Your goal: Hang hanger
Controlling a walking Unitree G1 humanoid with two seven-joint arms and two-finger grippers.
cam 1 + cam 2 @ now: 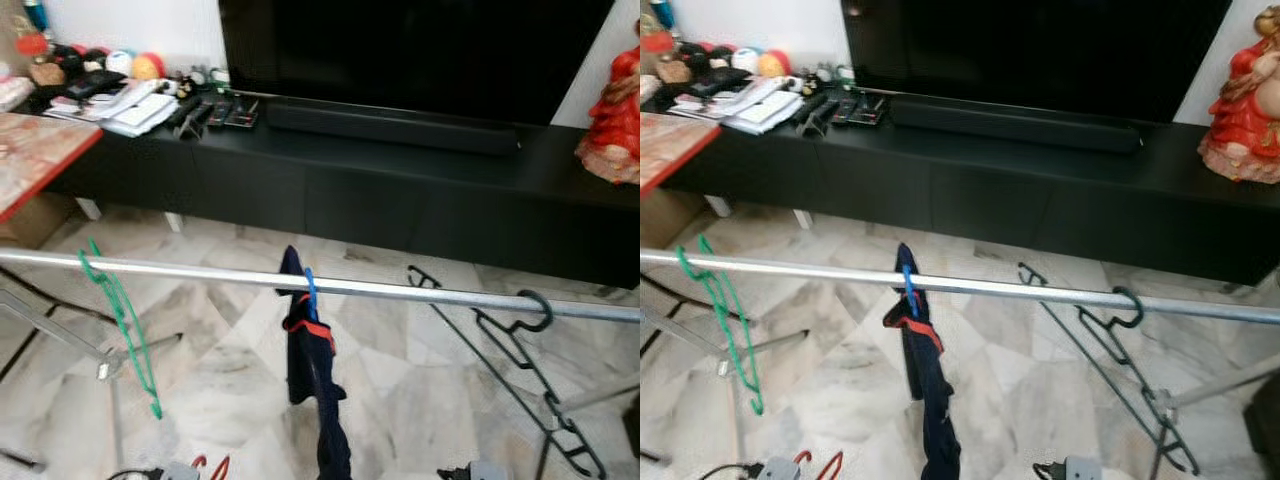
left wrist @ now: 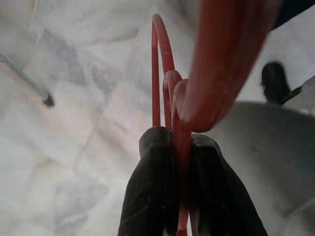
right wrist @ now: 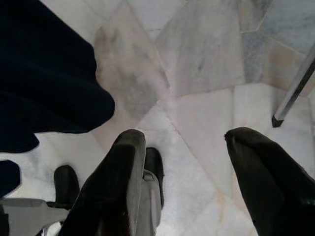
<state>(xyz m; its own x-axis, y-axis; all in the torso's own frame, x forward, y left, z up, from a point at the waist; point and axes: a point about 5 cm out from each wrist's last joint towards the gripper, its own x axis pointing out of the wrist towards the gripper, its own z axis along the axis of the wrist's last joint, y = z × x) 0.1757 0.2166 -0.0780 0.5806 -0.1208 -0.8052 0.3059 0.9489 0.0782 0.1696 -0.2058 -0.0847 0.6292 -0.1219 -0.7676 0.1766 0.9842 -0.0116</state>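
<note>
A red hanger (image 2: 162, 73) is pinched between the two black fingers of my left gripper (image 2: 179, 143), low over the marble floor; its hook tips (image 1: 210, 466) peek up at the bottom edge of the eye views. A silver rail (image 1: 420, 291) runs across in front of me. On it hang a green hanger (image 1: 125, 320) at the left, a navy garment (image 1: 318, 385) on a blue hanger in the middle, and a dark hanger (image 1: 520, 360) at the right. My right gripper (image 3: 184, 136) is open and empty above the floor, beside the navy cloth (image 3: 44, 78).
A black TV cabinet (image 1: 400, 190) with a soundbar and a large screen stands behind the rail. Papers and remotes (image 1: 140, 105) clutter its left end, and a red figurine (image 1: 612, 110) stands on its right end. The rack's legs (image 1: 60, 335) spread over the marble floor.
</note>
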